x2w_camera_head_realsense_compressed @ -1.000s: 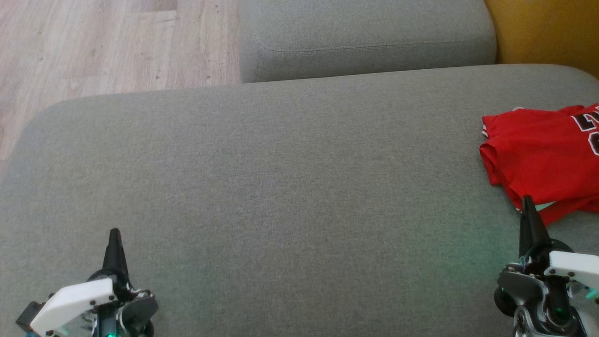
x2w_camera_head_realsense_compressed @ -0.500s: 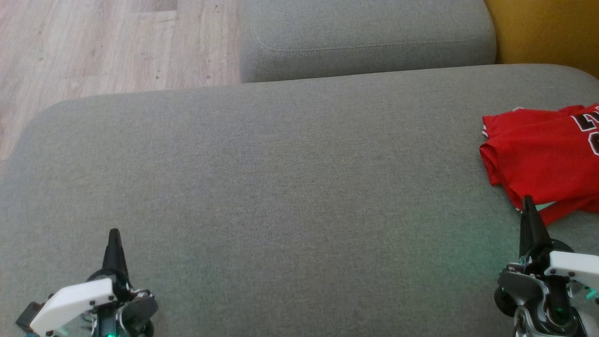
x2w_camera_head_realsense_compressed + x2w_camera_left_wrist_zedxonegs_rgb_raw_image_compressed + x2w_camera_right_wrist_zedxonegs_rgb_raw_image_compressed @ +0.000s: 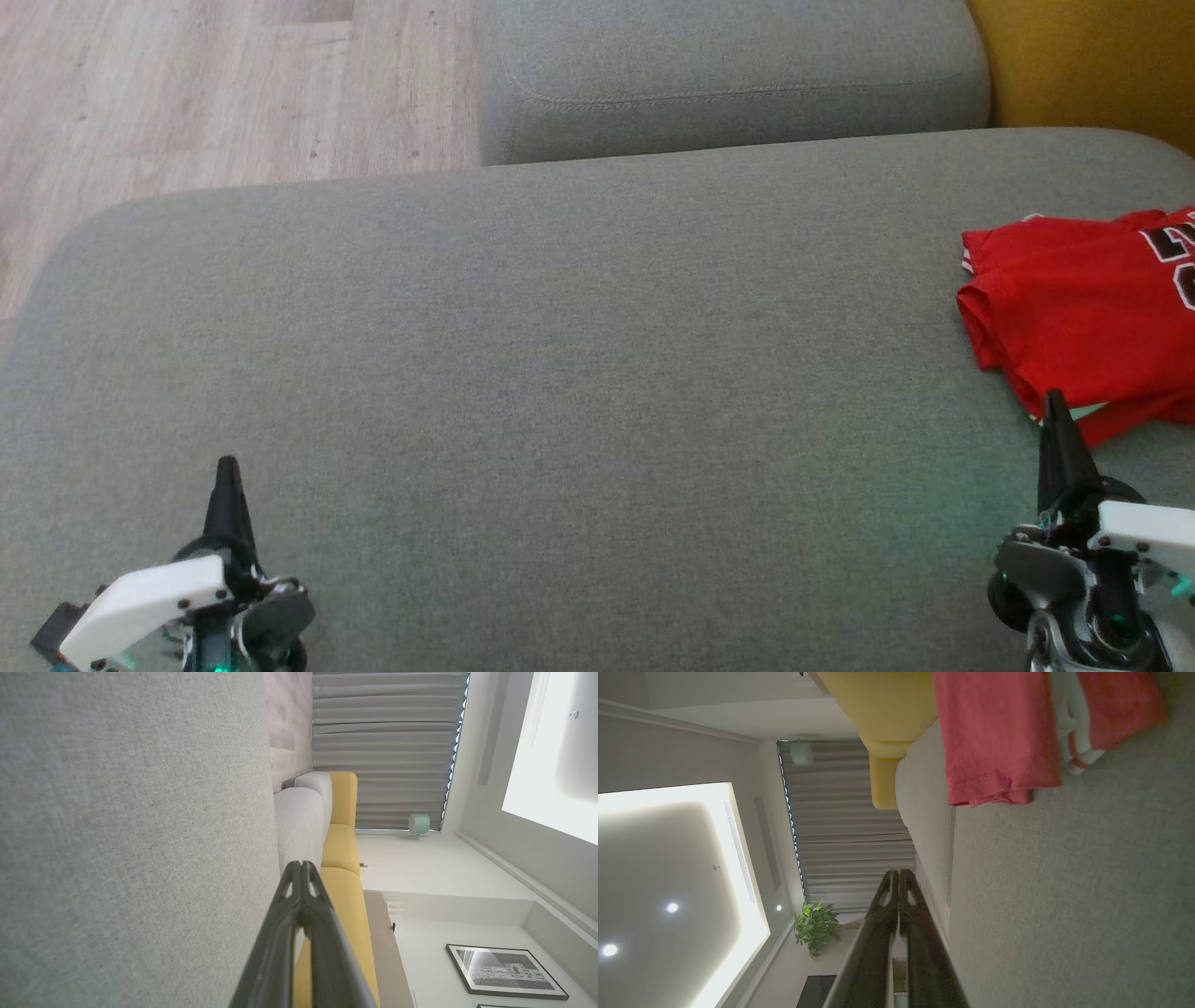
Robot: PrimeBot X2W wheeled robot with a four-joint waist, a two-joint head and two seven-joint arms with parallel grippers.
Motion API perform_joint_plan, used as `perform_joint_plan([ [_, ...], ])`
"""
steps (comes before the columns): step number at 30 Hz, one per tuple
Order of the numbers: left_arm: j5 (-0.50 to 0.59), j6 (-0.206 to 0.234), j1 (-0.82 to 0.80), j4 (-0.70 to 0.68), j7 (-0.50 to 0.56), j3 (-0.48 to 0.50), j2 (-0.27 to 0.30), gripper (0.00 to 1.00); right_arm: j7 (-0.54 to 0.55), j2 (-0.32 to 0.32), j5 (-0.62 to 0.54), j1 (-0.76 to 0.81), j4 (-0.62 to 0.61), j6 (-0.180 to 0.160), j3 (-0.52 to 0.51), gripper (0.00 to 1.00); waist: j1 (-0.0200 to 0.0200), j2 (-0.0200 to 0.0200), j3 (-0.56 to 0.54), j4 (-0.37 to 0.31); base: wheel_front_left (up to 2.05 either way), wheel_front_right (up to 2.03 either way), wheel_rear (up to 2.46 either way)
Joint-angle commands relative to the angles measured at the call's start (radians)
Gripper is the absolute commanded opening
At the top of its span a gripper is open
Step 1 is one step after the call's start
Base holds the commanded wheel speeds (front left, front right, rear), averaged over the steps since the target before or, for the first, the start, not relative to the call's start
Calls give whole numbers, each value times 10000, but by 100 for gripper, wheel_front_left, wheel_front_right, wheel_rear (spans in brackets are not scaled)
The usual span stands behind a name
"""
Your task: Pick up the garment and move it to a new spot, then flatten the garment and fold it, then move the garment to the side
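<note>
Both pairs of fingers are pressed fully together and hold nothing. The left gripper [image 3: 227, 465] sits low at the near left of a wide grey sofa cushion [image 3: 560, 373], its tip pointing away from the robot. The right gripper [image 3: 1055, 399] sits at the near right, its tip just short of the garment [image 3: 1074, 299], a red jersey with dark lettering lying loosely folded at the cushion's right edge. Judging by this, the task looks either finished or not yet begun. Any next pickup would need the right fingers to part first.
</note>
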Motion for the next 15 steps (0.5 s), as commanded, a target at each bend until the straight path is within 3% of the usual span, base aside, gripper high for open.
perform_joint_plan([
  [1, 110, -69, -515, -274, 58, 354, 70, 0, 64, -63, -52, -486, -327, -7, 175, 0, 0, 0, 0, 0, 0, 0, 0],
  [15, 137, -69, -518, -273, 85, 387, 47, 0, 88, -42, -76, -488, -325, -7, 146, 0, 0, 0, 0, 0, 0, 0, 0],
])
